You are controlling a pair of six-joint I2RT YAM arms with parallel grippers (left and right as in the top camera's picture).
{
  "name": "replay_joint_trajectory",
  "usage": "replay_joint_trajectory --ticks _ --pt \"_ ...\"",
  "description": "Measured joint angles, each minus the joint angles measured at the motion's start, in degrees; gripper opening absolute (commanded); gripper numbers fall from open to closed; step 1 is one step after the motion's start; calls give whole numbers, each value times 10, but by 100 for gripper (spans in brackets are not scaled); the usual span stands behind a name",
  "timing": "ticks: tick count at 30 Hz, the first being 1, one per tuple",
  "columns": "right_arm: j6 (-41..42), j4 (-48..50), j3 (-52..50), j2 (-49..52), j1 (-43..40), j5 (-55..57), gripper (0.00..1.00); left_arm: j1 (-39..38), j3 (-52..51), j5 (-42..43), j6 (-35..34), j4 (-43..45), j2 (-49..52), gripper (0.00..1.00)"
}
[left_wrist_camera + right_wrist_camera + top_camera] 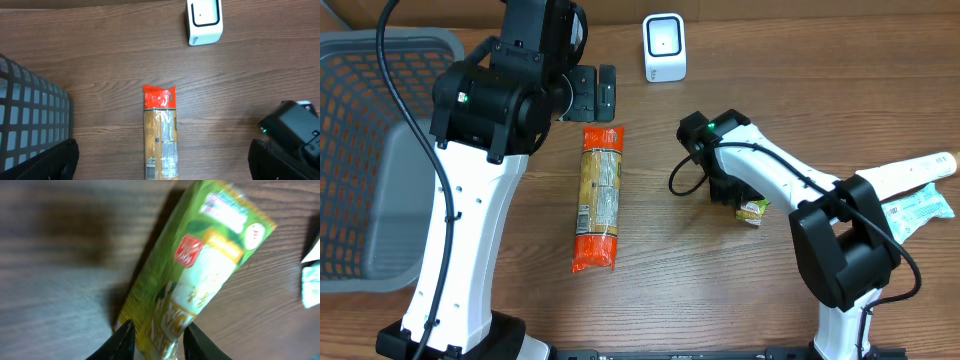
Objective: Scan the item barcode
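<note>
Our right gripper (156,341) sits low over the table (650,290), right of centre. Its two fingers (124,339) are opening around the narrow end of the green packet (200,265). In the right wrist view the packet runs up and to the right from between the fingertips, printed face towards the camera, slightly blurred. We cannot tell whether its far end touches the wood. From overhead only a small corner of the packet shows, poking out just beside the gripper on its right side, with the rest hidden under the arm.

The white scanner (664,47) stands at the far edge of the table, well apart from the green packet, beyond it and to the left.

Our left gripper (595,92) hangs with its jaws spread wide, gripping nothing, above the table near the far end of a long orange pack (600,198). This pack lies flat between the two arms. A grey basket (360,60) stands at the left edge, and a pale wrapper (920,210) lies at the right edge.
</note>
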Motion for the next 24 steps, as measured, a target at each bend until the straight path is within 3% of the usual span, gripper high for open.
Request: replay_joint_trajectory --ticks 3,5,13,18,24 --pt "24 24 1 -29 -16 -18 59 0 0 0 0 0 0 99" --pt "34 45 2 -67 -36 -39 66 0 0 0 0 0 0 100" --pt "18 85 5 -190 -208 -188 67 0 0 0 0 0 0 100" --pt "10 170 -104 -183 -290 -296 68 0 0 0 0 0 0 100" --pt "9 304 -236 -174 -316 -405 72 0 0 0 0 0 0 99"
